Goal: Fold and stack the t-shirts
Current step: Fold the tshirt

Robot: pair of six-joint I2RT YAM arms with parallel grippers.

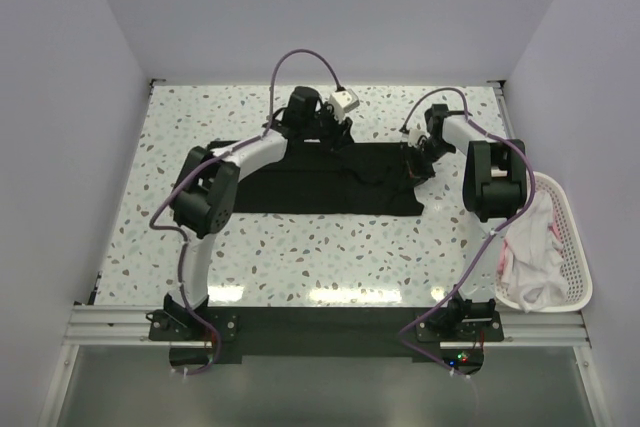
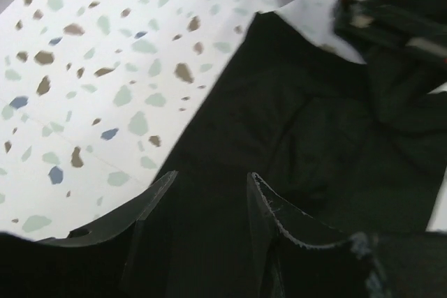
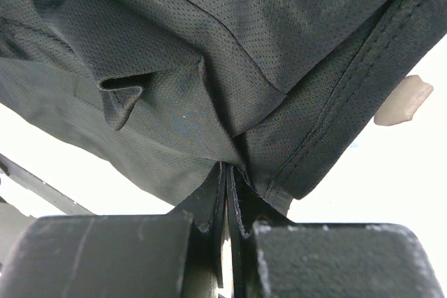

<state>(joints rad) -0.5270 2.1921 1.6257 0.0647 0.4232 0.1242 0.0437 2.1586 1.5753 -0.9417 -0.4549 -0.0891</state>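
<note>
My right gripper [image 3: 227, 176] pinches the one black t-shirt [image 1: 320, 192], my left gripper [image 2: 209, 200] gapes over it, and one basket [image 1: 577, 247] sits lower right.

Beyond the fingers of the right gripper [image 3: 227, 170], the black t-shirt [image 3: 209, 54] runs off the top and left edges. Past the fingers of the left gripper [image 2: 213, 176], dark hardware [image 2: 377, 12] is too blurred to identify.

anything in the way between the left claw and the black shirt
Nothing visible. The left claw is open directly over the black t-shirt, with only its dark fabric showing between the fingers. The right claw is shut on a fold of it.
</note>
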